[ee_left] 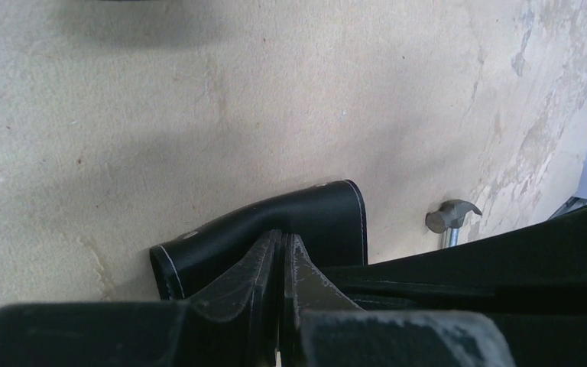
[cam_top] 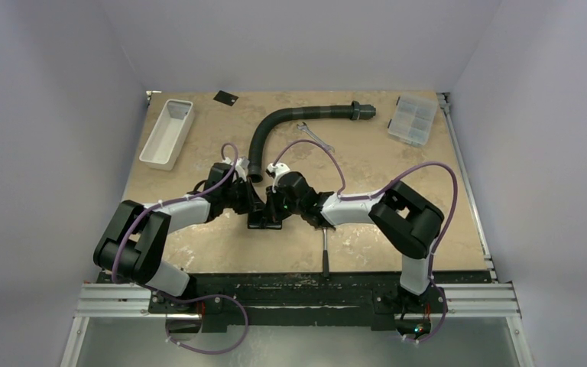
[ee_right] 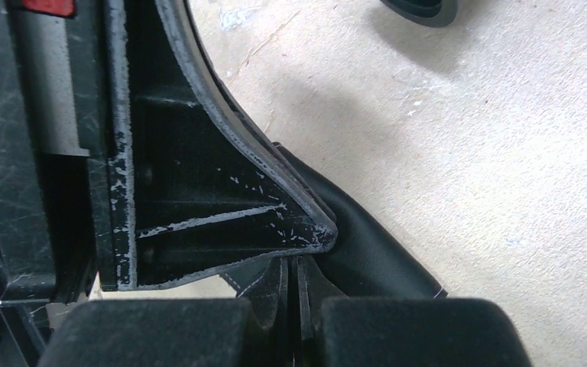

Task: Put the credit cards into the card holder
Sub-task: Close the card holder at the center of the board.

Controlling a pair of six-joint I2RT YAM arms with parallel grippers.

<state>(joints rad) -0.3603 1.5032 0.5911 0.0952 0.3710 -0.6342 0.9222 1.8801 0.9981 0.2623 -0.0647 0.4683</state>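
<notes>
The black card holder (cam_top: 266, 220) lies mid-table between both grippers. My left gripper (cam_top: 255, 208) is shut, pinching the holder's raised leather flap (ee_left: 275, 222) in the left wrist view; its tips (ee_left: 284, 238) meet on the fold. My right gripper (cam_top: 280, 208) is shut on the holder's other side, and its tips (ee_right: 294, 264) pinch a thin black edge next to the holder's curved leather (ee_right: 374, 252). The left gripper's finger (ee_right: 199, 199) stands right in front of them. One small black credit card (cam_top: 225, 97) lies at the table's far edge. The holder's pockets are hidden.
A black ribbed hose (cam_top: 275, 126) curves behind the grippers, with a wrench (cam_top: 313, 136) beside it. A white tray (cam_top: 167, 133) stands at the far left and a clear compartment box (cam_top: 413, 119) at the far right. A hammer (cam_top: 325, 248) lies just right of the holder; its head shows in the left wrist view (ee_left: 451, 215).
</notes>
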